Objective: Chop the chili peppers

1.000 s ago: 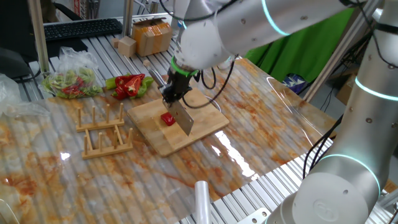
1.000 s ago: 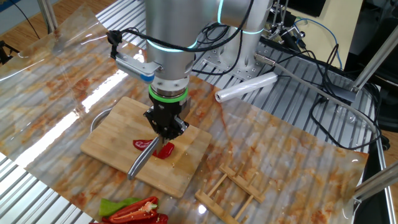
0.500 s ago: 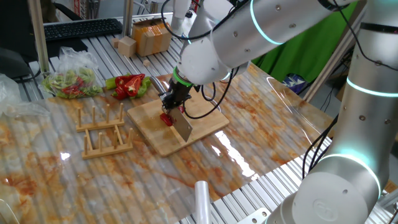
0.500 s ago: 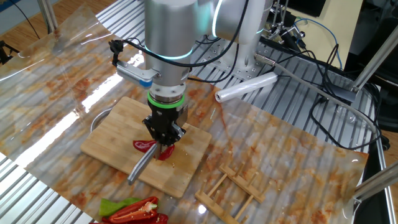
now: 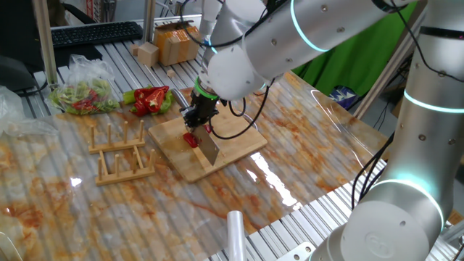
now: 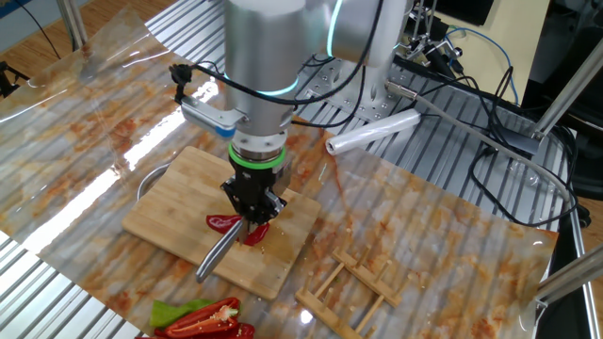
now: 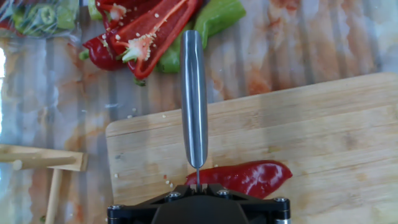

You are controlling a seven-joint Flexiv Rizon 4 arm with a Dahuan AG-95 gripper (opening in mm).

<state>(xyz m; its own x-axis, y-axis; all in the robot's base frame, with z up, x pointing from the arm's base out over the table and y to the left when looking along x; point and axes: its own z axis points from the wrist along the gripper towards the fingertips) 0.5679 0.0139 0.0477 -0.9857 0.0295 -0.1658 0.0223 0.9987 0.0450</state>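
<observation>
On the cutting board (image 6: pixel 170 212), the end effector (image 6: pixel 252 212) gripped a knife (image 7: pixel 194 112) tightly, blade down on a red chili (image 7: pixel 249 177) lying near the board's middle.

Cutting board (image 5: pixel 217 148) lies on the table (image 5: pixel 304 145), near centre. One chili pepper (image 7: pixel 249 177) lies on the board, directly under the gripper (image 6: pixel 252 209); knife (image 7: pixel 194 106) crosses over it, blade edge down (contact with the board not discernible). Beyond the board's edge in the hand view: cut peppers (image 7: pixel 149 28) on the table. Wooden rack (image 5: pixel 123 156) just beside the board. Bag of scraps (image 5: pixel 83 94) farther off, beside the cut peppers.
</observation>
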